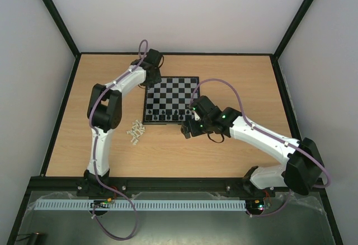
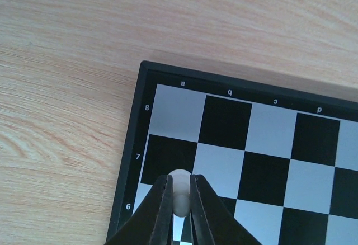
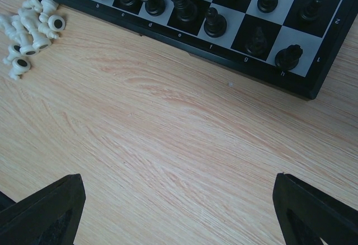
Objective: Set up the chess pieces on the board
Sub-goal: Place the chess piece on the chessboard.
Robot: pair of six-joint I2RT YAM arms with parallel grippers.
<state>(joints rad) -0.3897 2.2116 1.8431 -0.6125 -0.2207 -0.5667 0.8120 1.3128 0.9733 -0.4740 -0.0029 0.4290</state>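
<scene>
The board (image 1: 172, 88) lies at the table's middle back, with black pieces (image 1: 168, 114) along its near rows. A heap of cream-white pieces (image 1: 135, 132) lies on the table left of its near corner, and shows in the right wrist view (image 3: 31, 27). My left gripper (image 2: 180, 192) is shut on a cream-white piece (image 2: 180, 184) over the board's far left corner (image 2: 146, 116), near rows 6 and 7. My right gripper (image 3: 179, 200) is open and empty above bare table, just near of the board's near edge (image 3: 224, 60).
The wooden table (image 1: 168, 155) is fenced by black rails and white walls. The left arm (image 1: 106, 111) stretches along the board's left side. The right arm (image 1: 263, 139) lies across the near right part of the table.
</scene>
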